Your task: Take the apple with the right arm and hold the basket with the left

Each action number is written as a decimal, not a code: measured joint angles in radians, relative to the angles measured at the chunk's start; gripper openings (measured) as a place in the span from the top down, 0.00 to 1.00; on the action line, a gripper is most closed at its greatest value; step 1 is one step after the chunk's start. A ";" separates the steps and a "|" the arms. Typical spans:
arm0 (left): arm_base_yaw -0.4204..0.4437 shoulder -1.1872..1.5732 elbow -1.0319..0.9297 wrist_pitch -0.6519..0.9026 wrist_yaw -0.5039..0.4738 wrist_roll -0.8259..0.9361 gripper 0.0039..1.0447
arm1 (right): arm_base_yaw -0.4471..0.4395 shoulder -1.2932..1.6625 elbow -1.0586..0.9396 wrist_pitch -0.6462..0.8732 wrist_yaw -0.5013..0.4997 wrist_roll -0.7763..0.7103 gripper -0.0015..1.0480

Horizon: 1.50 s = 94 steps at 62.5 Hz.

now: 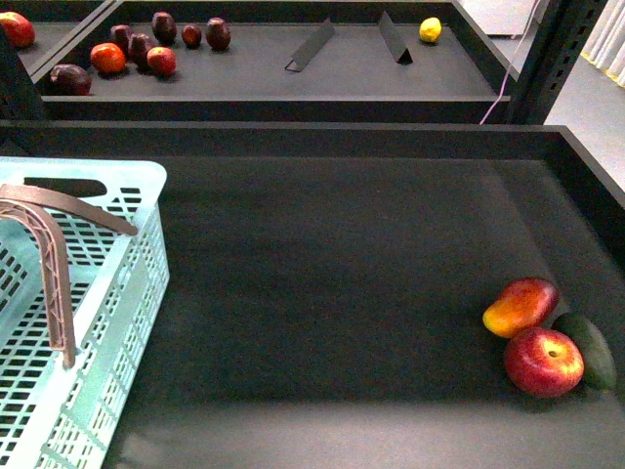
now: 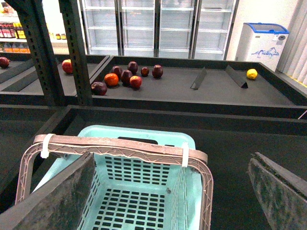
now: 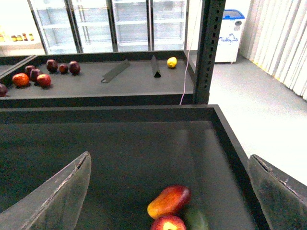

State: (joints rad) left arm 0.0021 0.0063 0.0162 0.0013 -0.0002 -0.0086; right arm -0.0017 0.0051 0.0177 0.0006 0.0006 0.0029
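**Apple** (image 1: pixel 543 361): round and red with faint yellow streaks, its yellowish stem dimple turned upward. It lies on the near desk (image 1: pixel 322 293) at the near right corner, well apart from the basket. It touches the mango (image 1: pixel 520 306) just behind it and a dark green fruit (image 1: pixel 588 350) on its right. In the right wrist view it is cut by the picture's edge and sits between the two fingers' lines, clear of both.

**Basket** (image 1: pixel 127 293): pale mint-green plastic with slotted walls and a cut-out hand hole in the far wall. It stands upright at the near left corner of the same desk. Its brown curved handles (image 2: pixel 120 146) are raised together over the opening and bound by white zip ties (image 2: pixel 45 145). The slotted floor shows beneath them.

**Left end effector** (image 2: pixel 171 160): released, with the fingers (image 2: pixel 57 201) spread wide. It hangs above the basket's opening, and the bound handles run across between the fingers. No contact with handles or rim can be made out.

**Right end effector** (image 3: pixel 169 158): released, with the fingers (image 3: pixel 62 196) spread wide and grasping nothing. It hangs above the right part of the near desk, short of the three fruits.

**Rear desk** (image 1: pixel 264 78): a second dark tray behind the near one.
- A cluster of small dark red fruits (image 1: pixel 218 33) at its left.
- Orange-red fruits (image 1: pixel 107 58) among that cluster.
- Two dark dividers (image 1: pixel 311 47) lying toward the middle.
- One yellow fruit (image 1: pixel 431 30) near the right end.
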 joint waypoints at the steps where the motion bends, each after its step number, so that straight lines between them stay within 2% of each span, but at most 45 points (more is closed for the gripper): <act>1: 0.000 0.000 0.000 0.000 0.000 0.000 0.07 | 0.000 0.000 0.000 0.000 0.000 0.000 0.08; 30: 0.000 0.000 0.000 0.000 0.000 0.000 0.07 | 0.000 0.000 0.000 0.000 0.000 0.000 0.08; 32: 0.010 0.013 0.007 -0.028 0.036 -0.016 0.07 | 0.000 0.000 0.000 0.000 0.000 0.000 0.08; 34: 0.037 0.060 0.041 -0.117 0.131 -0.077 0.07 | 0.000 0.000 0.000 0.000 0.000 0.000 0.08; 38: 0.073 0.175 0.079 -0.152 0.234 -0.174 0.07 | 0.000 0.000 0.000 0.000 -0.001 0.000 0.08; 49: 0.202 0.539 0.185 0.089 0.411 -0.494 0.07 | 0.000 0.000 0.000 0.000 -0.001 0.000 0.08; 54: 0.249 0.696 0.223 0.179 0.444 -0.616 0.07 | 0.000 0.000 0.000 0.000 -0.001 0.000 0.08; 62: 0.289 1.089 0.316 0.354 0.428 -0.866 0.07 | 0.000 0.000 0.000 0.000 -0.001 0.000 0.08; 70: 0.240 1.394 0.463 0.461 0.354 -1.020 0.07 | 0.000 0.000 0.000 0.000 -0.001 0.000 0.08; 77: 0.206 1.561 0.564 0.470 0.294 -1.099 0.07 | 0.000 0.000 0.000 0.000 0.000 0.000 0.08; 94: 0.185 1.674 0.683 0.395 0.206 -1.155 0.07 | 0.000 0.000 0.000 0.000 0.000 0.000 0.08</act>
State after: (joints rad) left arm 0.1875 1.6802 0.6994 0.3965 0.2062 -1.1637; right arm -0.0017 0.0051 0.0177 0.0006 0.0002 0.0029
